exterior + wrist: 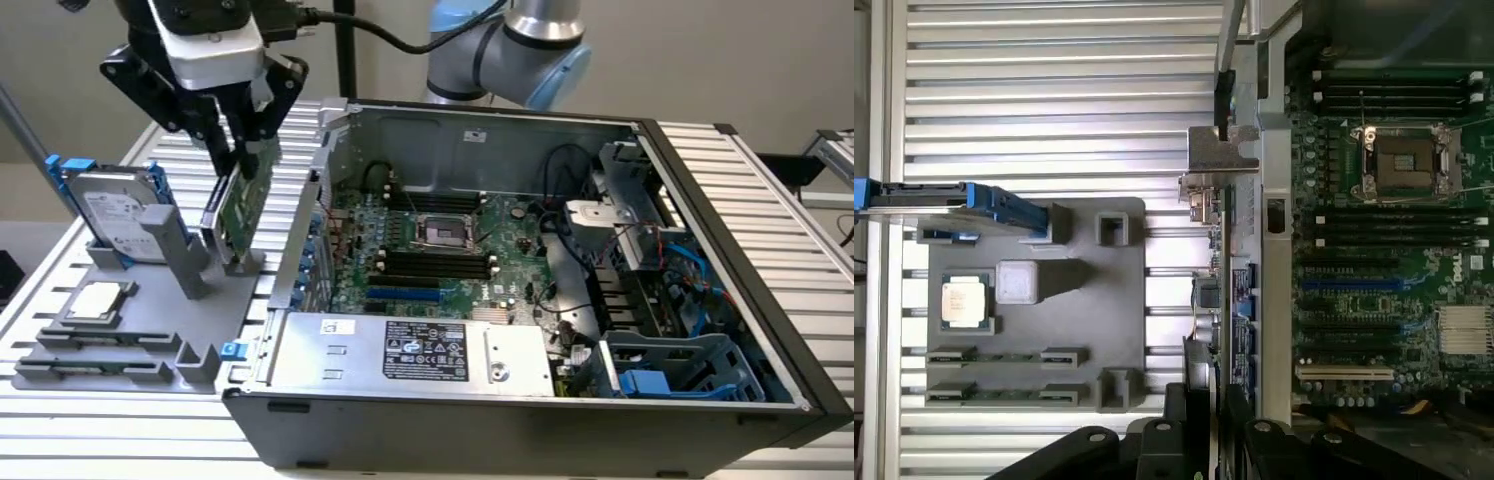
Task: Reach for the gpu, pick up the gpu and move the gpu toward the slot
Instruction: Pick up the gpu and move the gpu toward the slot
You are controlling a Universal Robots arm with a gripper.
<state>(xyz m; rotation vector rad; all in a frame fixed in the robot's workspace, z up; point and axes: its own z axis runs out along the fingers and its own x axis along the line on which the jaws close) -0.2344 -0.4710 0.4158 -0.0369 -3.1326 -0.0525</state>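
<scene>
- The gripper (244, 150) is pinching the gpu (242, 205) by its top edge, jaws partly closed.
- The card is hanging upright, just beside the open case (561, 410) wall, above the grey tray (134, 330).

The arm's (514, 45) upper part runs off the frame's top edge. The gpu's (240, 205) top edge is covered where the jaws straddle it, and the case's (534, 430) lower front corners are just inside the frame.

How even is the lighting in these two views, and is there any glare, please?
Exterior view: soft, even light, with the case interior shadowed toward its far corner. Wrist view: the ribbed table is bright and washed out, the gripper dark against it, and the gpu dim edge-on.
</scene>
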